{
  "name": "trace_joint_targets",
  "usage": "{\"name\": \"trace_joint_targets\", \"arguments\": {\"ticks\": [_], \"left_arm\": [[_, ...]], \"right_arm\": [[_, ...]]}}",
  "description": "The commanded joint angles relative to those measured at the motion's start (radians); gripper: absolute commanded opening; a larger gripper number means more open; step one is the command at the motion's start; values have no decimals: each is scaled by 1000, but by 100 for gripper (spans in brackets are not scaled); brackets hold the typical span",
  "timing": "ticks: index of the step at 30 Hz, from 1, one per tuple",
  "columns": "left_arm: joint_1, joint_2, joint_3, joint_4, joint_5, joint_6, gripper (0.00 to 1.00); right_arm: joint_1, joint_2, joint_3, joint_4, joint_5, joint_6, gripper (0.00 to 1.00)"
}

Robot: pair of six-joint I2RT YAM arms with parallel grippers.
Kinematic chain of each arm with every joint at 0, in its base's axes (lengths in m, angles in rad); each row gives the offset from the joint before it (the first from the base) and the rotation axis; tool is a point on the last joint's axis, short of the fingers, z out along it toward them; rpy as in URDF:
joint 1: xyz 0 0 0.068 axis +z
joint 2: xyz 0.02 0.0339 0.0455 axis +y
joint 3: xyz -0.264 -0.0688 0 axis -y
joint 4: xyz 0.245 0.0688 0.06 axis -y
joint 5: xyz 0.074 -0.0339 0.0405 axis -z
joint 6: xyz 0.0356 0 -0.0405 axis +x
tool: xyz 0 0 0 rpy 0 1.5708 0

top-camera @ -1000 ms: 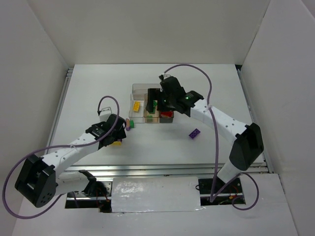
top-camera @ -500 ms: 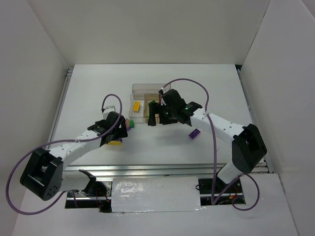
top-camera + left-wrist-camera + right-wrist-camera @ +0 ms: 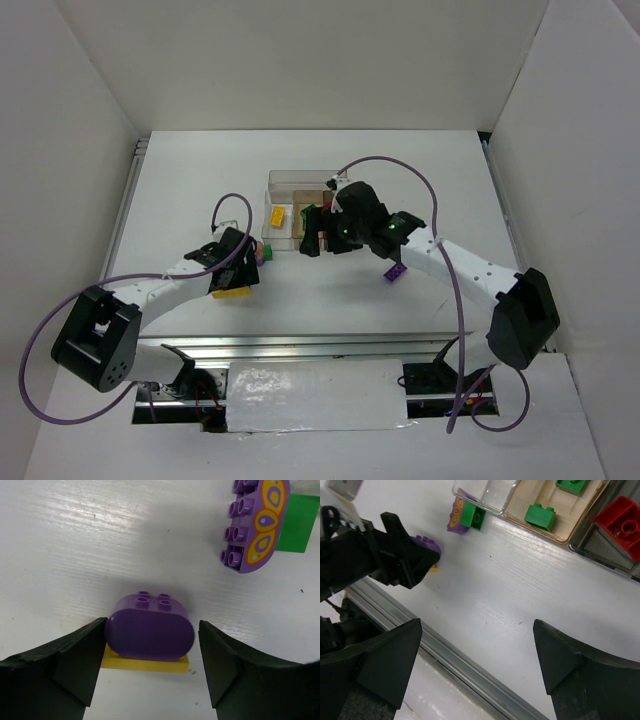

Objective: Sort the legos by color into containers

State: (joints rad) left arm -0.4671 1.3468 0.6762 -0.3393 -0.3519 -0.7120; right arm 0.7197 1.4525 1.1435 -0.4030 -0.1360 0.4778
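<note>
In the left wrist view a purple oval lego [image 3: 150, 632] sits on a flat yellow lego [image 3: 145, 664] on the table. My left gripper [image 3: 152, 645] is open around the purple piece; the left finger touches it and the right finger stands a little apart. It also shows in the top view [image 3: 235, 275]. My right gripper [image 3: 477, 645] is open and empty above bare table, just in front of the containers [image 3: 290, 185]. Green legos [image 3: 540, 516] lie in the tan container and a red lego [image 3: 620, 522] in the dark one. A yellow lego [image 3: 277, 215] lies in a clear one.
A purple oval piece with a yellow butterfly print [image 3: 255, 525] and a green lego [image 3: 298, 525] lie side by side at the containers' front left corner. A small purple brick [image 3: 396, 271] lies on the table under the right forearm. The metal rail [image 3: 470, 670] runs along the near edge.
My right gripper has left the containers and come forward over bare table. My left gripper has shifted a little nearer and lower around the purple and yellow pieces.
</note>
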Motion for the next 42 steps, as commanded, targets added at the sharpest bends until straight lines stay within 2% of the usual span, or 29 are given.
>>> {"name": "trace_joint_targets", "arguments": {"ticks": [1,4,6,7,10,11,13,14,15,16,19,23,25,30,32,39,42], "left_arm": [[4,14,8,-3,24,-4,84],[2,22,8,-3,34,-4,72],[4,18,6,-6,36,-6,58],[4,11,3,-1,37,-4,56],[4,-3,3,-1,40,-1,40],[4,-9,3,-6,42,-3,30],[2,-37,8,-10,47,-9,20],[1,-52,8,-16,47,-10,9],[2,-89,8,-18,53,-14,3],[2,-112,10,-23,56,-26,0],[-1,-221,22,-44,68,-61,0],[-13,-357,65,-76,82,-142,0],[-19,-429,74,-69,109,-207,0],[-38,-549,71,18,169,-393,0],[-50,-578,71,48,182,-444,0],[-88,-595,115,56,154,-507,0],[-91,-614,114,59,153,-523,0]], "right_arm": [[12,-67,-18,47,-11,-2,99],[12,-80,-21,50,-16,1,100],[11,-83,-25,50,-16,1,100],[12,-87,-31,52,-16,1,99],[11,-92,-37,53,-14,1,100],[12,-95,-45,58,-14,2,100],[11,-110,-65,88,-16,8,99],[12,-116,-89,102,-20,8,100],[11,-132,-102,116,-22,7,100],[12,-142,-141,160,-28,1,100],[11,-194,-253,301,-42,1,100],[21,-241,-376,521,-178,24,99],[69,-239,-410,634,-177,33,99],[265,-147,-345,782,7,-19,99],[306,-97,-303,832,83,-22,99],[380,-20,-251,981,280,-30,97],[397,5,-202,957,392,-36,96]]}}
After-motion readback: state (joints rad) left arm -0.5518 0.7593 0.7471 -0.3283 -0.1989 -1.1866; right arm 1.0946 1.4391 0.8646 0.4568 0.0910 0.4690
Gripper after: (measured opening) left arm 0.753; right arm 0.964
